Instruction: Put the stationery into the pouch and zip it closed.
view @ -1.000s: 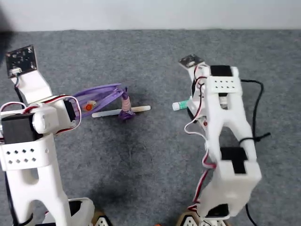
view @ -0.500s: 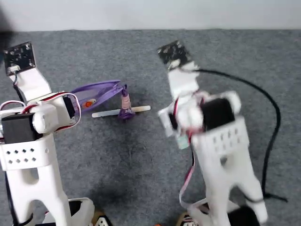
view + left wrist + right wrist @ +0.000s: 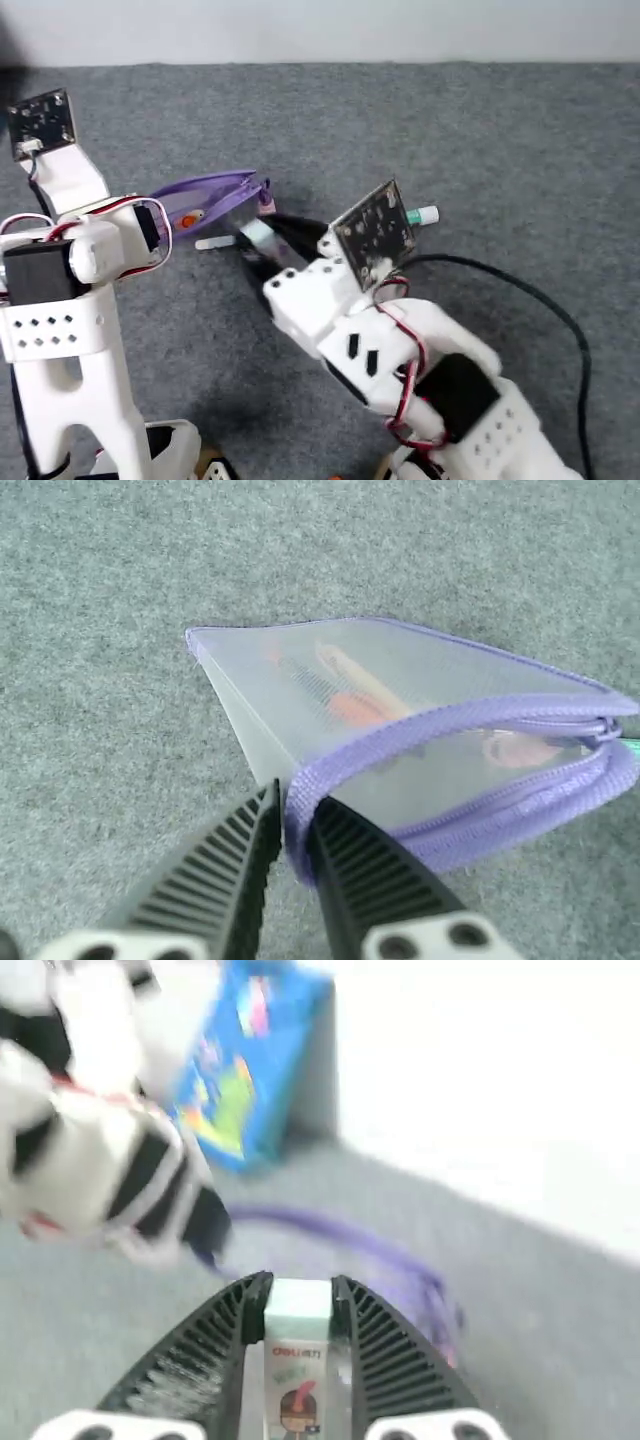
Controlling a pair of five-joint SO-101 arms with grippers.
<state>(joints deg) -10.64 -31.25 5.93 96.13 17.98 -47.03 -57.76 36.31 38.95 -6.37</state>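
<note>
The clear pouch [image 3: 205, 194] with a purple zip is held up above the grey mat, its mouth facing right. My left gripper [image 3: 166, 224] is shut on its left edge; in the left wrist view the fingertips [image 3: 268, 810] pinch the purple seam of the pouch [image 3: 400, 730], which holds orange items. My right gripper [image 3: 262, 242] hangs just right of the pouch mouth, shut on a mint-and-white eraser. Ahead of the right gripper [image 3: 297, 1285] I see the purple pouch rim [image 3: 340, 1235]. A white pen [image 3: 213, 242] lies below the pouch, partly hidden.
A small green-and-white tube [image 3: 421, 215] lies on the mat behind the right arm's camera board. A black cable [image 3: 540, 300] trails to the right. A blue box [image 3: 255, 1060] stands against the wall beyond the left arm [image 3: 110, 1170].
The right arm has swung left from the mat's right side to the pouch mouth, carrying the eraser. The left arm and the pouch have stayed put.
</note>
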